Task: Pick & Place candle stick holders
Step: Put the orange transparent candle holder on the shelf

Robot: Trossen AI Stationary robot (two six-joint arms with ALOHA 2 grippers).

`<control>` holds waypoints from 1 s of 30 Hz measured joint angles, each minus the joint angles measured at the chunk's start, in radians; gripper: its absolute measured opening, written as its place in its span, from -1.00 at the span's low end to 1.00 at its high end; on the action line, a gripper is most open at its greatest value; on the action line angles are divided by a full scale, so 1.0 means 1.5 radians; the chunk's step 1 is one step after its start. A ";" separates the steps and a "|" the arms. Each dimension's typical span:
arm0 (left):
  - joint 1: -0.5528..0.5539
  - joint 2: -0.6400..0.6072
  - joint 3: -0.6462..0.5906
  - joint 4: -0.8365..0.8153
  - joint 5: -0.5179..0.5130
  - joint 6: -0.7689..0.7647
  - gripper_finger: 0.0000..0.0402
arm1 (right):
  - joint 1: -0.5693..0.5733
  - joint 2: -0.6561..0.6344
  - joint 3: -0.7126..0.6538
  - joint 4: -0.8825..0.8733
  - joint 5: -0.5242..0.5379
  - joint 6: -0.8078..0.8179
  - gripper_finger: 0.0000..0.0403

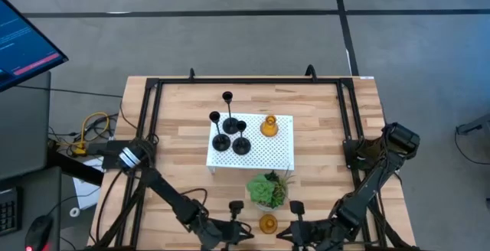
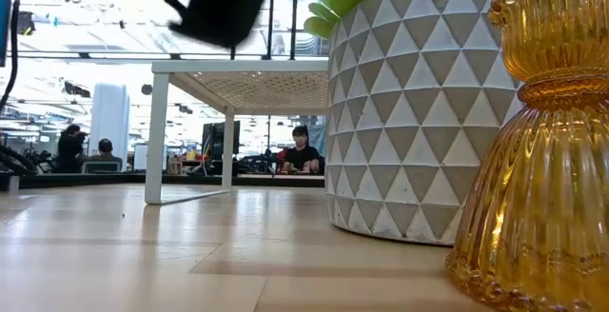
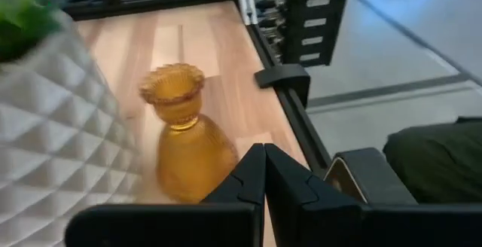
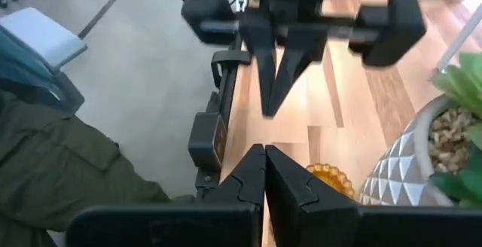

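1. Amber holder (image 1: 267, 223) stands upright at the table's near edge, between the left gripper (image 1: 233, 233) and right gripper (image 1: 295, 233), just in front of the potted plant (image 1: 269, 190). Both sets of fingers pressed shut, holding nothing; neither arm clearly nearer.
2. White perforated stand (image 1: 264, 153) carries three black holders (image 1: 230, 125) and a second amber holder (image 1: 269, 125).
3. In the high view the grippers sit at the picture's edge; fingertips hard to make out.
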State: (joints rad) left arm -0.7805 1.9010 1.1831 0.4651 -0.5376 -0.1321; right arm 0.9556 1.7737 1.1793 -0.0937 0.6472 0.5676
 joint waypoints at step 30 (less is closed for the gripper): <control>-0.021 -0.207 -0.001 -0.260 -0.005 -0.004 -0.98 | -0.090 0.000 0.000 -0.100 -0.137 -0.070 -0.65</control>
State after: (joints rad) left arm -0.8124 1.5906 1.1824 0.0754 -0.5452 -0.1375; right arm 0.8210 1.7741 1.1793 -0.2432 0.4419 0.4630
